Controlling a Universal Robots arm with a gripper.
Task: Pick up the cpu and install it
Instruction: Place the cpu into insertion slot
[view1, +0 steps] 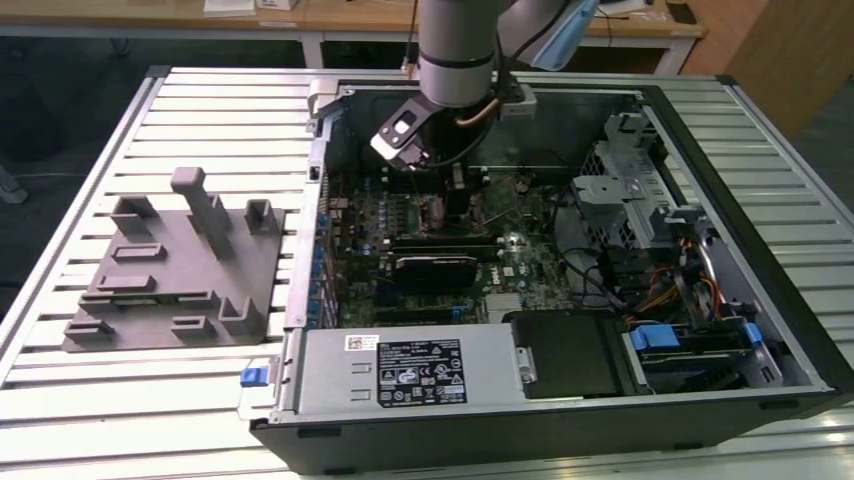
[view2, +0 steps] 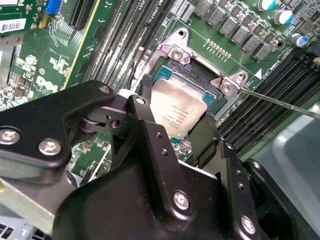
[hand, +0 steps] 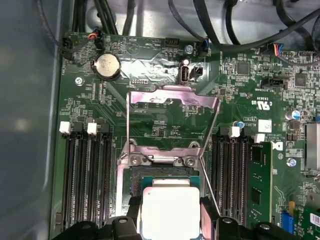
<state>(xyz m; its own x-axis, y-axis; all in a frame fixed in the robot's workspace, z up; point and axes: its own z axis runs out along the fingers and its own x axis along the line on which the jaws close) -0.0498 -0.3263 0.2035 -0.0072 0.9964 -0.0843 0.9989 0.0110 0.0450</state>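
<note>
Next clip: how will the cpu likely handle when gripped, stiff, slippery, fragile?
The cpu looks a thin flat plate with a metal top: probably stiff and light. That top gleams, and the pincer clamps only its two narrow edges, so it may slip or tilt. Over the open socket, a drop would likely cause damage.
</note>
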